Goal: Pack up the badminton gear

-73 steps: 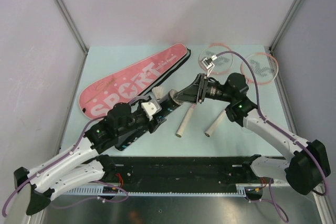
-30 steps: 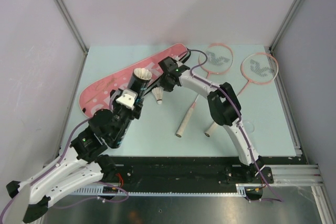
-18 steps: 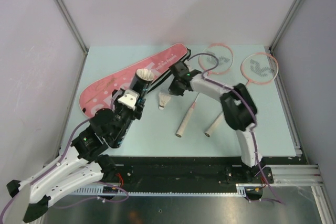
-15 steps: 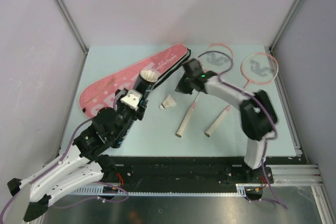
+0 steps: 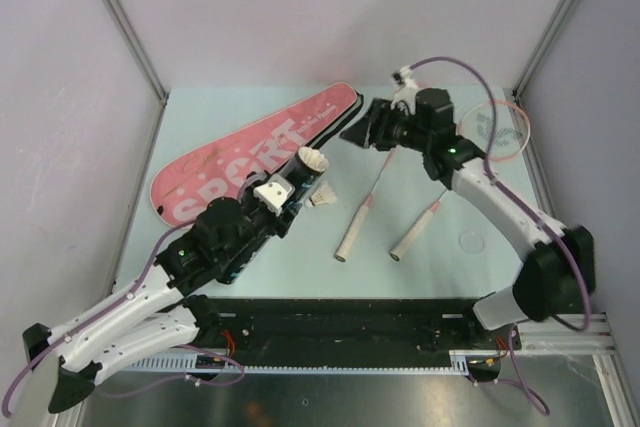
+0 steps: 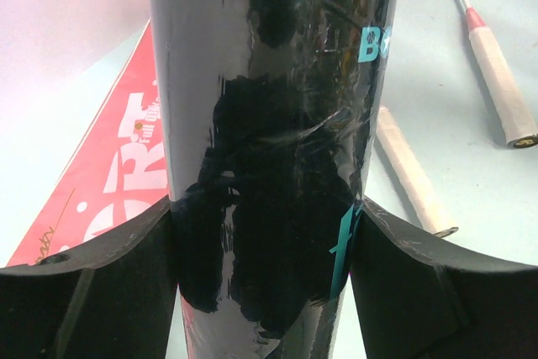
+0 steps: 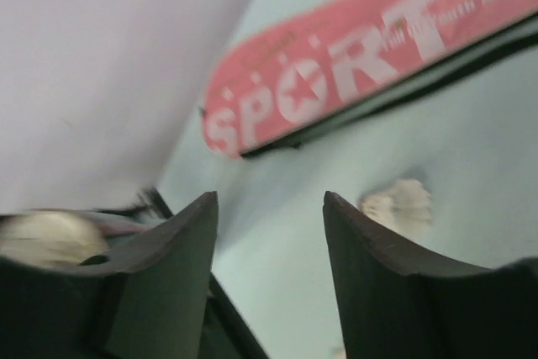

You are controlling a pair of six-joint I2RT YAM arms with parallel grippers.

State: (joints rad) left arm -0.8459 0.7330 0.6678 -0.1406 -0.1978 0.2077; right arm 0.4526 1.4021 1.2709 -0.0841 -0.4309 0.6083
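My left gripper (image 5: 276, 197) is shut on the long black tube (image 5: 296, 175), which it holds tilted up over the table. The tube fills the left wrist view (image 6: 277, 124) between both fingers. A white shuttlecock (image 5: 312, 160) sits in the tube's mouth. Another shuttlecock (image 5: 322, 197) lies on the table just right of the tube and also shows in the right wrist view (image 7: 397, 205). My right gripper (image 5: 355, 134) is open and empty, in the air by the narrow end of the pink "SPORT" bag (image 5: 250, 152). Two pink-rimmed rackets (image 5: 352, 237) (image 5: 412, 237) lie right of centre.
The right arm covers one racket head; the other head (image 5: 500, 129) lies at the back right. The bag (image 7: 353, 56) lies diagonally across the back left. Grey walls close the table at the left, back and right.
My right gripper has drawn back from the tube's mouth to the right and come lower. A shuttlecock has come to rest on the table. My left arm has tipped the tube lower and rightwards.
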